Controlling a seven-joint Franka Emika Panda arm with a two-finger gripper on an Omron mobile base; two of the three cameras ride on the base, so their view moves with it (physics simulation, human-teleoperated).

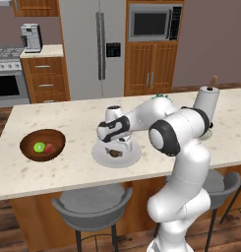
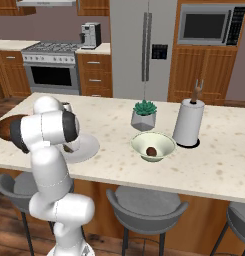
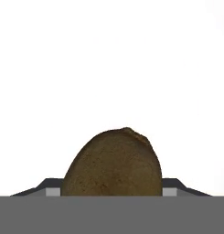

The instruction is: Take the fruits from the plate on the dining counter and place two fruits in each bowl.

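A white robot arm reaches down over a pale plate [image 1: 100, 156] near the middle of a long speckled worktop [image 1: 77, 172] in a kitchen.

Progress looks like three fruits out of four already sorted. The brown bowl [image 1: 28, 150], at about nine o'clock from the plate in the left base view, holds two: a green fruit [image 1: 39, 146] and a red fruit [image 1: 50, 147] touching side by side. The cream bowl [image 2: 163, 141], at about three o'clock from the plate in the right base view, holds one brown fruit [image 2: 151, 151]. The last brown fruit [image 1: 115, 153] sits on the plate, directly under the hand.

The jaws [image 1: 115, 151] are low over the plate, on either side of this fruit. In the hand view the fruit looms large and close at six o'clock, between the finger tips. Whether the jaws have closed firmly on it I cannot tell; they appear partly closed around it.

What seems left: lift this fruit and set it in the cream bowl.

Counts: four fruits, two bowls, one plate. Also on the worktop, one potted succulent [image 2: 144, 114] and one paper towel roll [image 2: 189, 122]. Grey stools [image 1: 92, 204] stand below.
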